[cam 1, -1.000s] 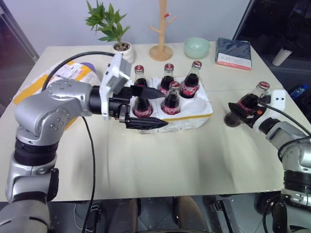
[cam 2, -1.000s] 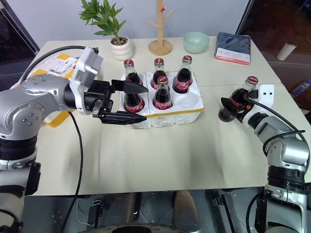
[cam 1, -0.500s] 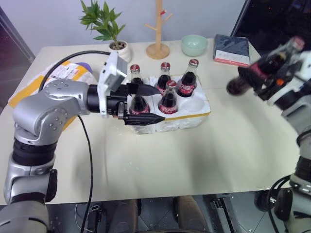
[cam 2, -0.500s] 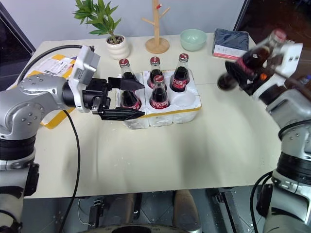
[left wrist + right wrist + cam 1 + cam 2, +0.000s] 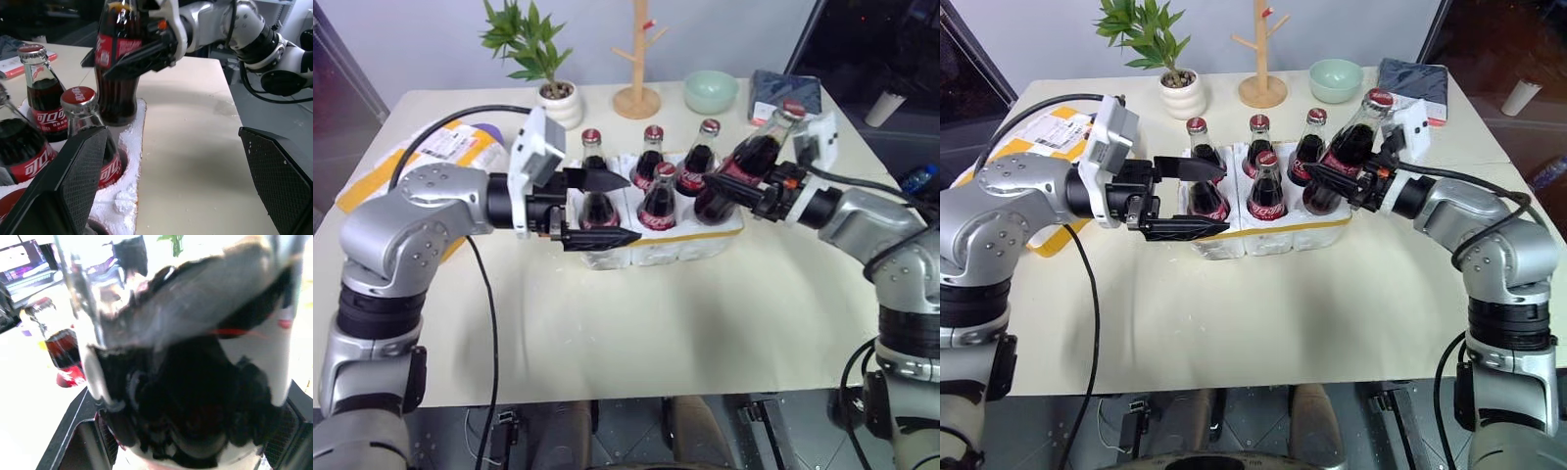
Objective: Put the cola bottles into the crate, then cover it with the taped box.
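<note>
The crate (image 5: 705,238), white foam with a yellow band, stands mid-table with several cola bottles upright in its wells, one of them at the back left (image 5: 594,150). My right gripper (image 5: 741,186) is shut on another cola bottle (image 5: 751,159), which is tilted with its base down at the crate's front right well (image 5: 128,126). That bottle (image 5: 186,357) looms close in the right wrist view. My left gripper (image 5: 607,209) is open at the crate's left end, one finger (image 5: 73,181) over the bottles, the other out over the table. The taped box (image 5: 450,152) lies at the table's left, behind my left arm.
Along the table's far edge stand a potted plant (image 5: 543,59), a wooden stand (image 5: 638,69), a green bowl (image 5: 710,93) and a dark book (image 5: 783,103). A white cup (image 5: 881,113) is off to the far right.
My right arm has lifted its bottle from the table's right side and swung it left to the crate's front right well. The left arm has stayed put.
</note>
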{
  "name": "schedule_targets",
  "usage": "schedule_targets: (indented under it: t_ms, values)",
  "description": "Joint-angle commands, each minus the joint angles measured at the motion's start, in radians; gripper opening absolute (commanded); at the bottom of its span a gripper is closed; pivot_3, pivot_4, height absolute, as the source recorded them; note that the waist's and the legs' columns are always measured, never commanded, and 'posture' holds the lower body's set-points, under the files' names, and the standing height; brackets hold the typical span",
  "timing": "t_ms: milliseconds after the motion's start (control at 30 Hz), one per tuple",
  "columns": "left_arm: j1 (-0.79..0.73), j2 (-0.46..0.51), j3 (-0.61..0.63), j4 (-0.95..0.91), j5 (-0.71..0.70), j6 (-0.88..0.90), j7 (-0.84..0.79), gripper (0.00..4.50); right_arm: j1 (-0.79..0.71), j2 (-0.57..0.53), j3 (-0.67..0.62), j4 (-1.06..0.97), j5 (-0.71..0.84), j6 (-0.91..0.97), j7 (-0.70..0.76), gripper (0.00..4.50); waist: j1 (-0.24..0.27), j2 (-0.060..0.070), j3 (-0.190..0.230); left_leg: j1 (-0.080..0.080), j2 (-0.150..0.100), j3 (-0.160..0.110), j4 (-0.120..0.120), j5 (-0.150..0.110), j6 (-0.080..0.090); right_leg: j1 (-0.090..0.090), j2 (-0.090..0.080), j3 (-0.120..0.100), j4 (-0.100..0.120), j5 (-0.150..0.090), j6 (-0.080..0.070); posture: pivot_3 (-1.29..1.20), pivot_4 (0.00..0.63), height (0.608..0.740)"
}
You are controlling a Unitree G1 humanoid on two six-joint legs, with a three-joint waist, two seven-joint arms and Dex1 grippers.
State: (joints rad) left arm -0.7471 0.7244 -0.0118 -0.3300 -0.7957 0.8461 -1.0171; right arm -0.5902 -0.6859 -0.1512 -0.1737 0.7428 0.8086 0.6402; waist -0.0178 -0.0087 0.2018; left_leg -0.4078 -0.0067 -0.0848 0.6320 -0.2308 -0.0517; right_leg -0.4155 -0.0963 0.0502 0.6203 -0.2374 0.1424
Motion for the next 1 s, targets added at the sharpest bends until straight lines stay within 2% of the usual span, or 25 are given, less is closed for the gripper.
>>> schedule_targets:
  t_ms: [33,233,300,367,500,733,867,933,1000]
  values:
    - [0.005,0.012,0.042,-0.036,-0.003,-0.016,0.017,4.5,-0.033,0.027,0.065,0.042,-0.083,-0.075,0.032,2.87,-0.001,0.0,0.0,0.0,0.0,0.0,0.0,0.0,0.0,0.0,0.0,0.0,0.0,0.0,0.0,0.0,0.15,0.739]
    - [0.015,0.014,0.041,-0.039,0.0,-0.022,0.028,4.5,-0.062,0.083,0.173,0.168,-0.21,-0.146,0.074,2.87,-0.007,0.0,0.0,0.0,0.0,0.0,0.0,0.0,0.0,-0.001,0.0,0.0,0.0,0.0,0.0,0.0,0.15,0.739]
    - [0.024,0.021,0.038,-0.039,0.011,-0.029,0.029,4.5,-0.078,0.092,0.191,0.202,-0.237,-0.143,0.084,3.9,-0.02,-0.001,-0.001,0.0,0.0,0.0,0.0,0.0,0.0,-0.001,0.0,0.0,0.001,0.0,0.0,0.0,0.15,0.739]
    - [0.041,0.037,0.042,-0.039,0.023,-0.035,0.028,4.5,-0.088,0.093,0.198,0.206,-0.253,-0.141,0.098,4.46,-0.027,-0.001,-0.001,0.001,0.0,0.0,0.001,0.0,0.0,0.0,0.0,0.0,0.002,0.0,0.0,0.0,0.15,0.739]
    - [0.119,0.106,0.108,-0.025,0.059,-0.053,0.042,4.5,-0.081,0.044,0.14,0.084,-0.205,-0.084,0.122,4.46,-0.027,-0.001,-0.001,0.002,0.0,0.0,0.0,0.0,0.0,-0.001,0.0,0.0,0.006,0.0,-0.001,0.0,0.15,0.739]
    - [0.339,0.258,0.336,-0.079,0.22,-0.118,0.171,4.5,-0.035,-0.148,-0.169,-0.154,0.107,0.168,0.177,4.46,-0.017,-0.003,-0.001,-0.003,0.0,0.0,0.0,0.0,0.0,-0.007,0.0,0.001,0.008,0.0,-0.001,0.0,0.15,0.739]
    - [0.597,0.343,0.629,-0.051,0.26,-0.139,0.043,4.5,0.065,-0.276,-0.322,-0.166,0.187,0.225,0.252,4.46,-0.022,-0.003,0.0,-0.002,0.0,0.001,-0.001,0.0,0.0,-0.007,0.0,0.001,0.007,-0.001,-0.002,0.0,0.15,0.739]
    - [0.712,0.357,0.705,-0.05,0.266,-0.161,-0.03,4.5,0.112,-0.316,-0.331,-0.164,0.18,0.206,0.288,4.46,-0.025,-0.003,-0.001,-0.001,0.0,0.002,-0.001,0.0,0.0,-0.008,0.0,0.001,0.008,-0.003,-0.005,0.0,0.15,0.739]
    - [0.835,0.368,0.738,-0.041,0.365,-0.217,-0.038,4.5,0.143,-0.339,-0.313,-0.153,0.155,0.169,0.323,4.46,-0.025,-0.003,-0.001,0.0,0.001,0.003,-0.001,0.0,0.0,-0.008,0.0,0.001,0.009,-0.005,-0.009,0.0,0.15,0.739]
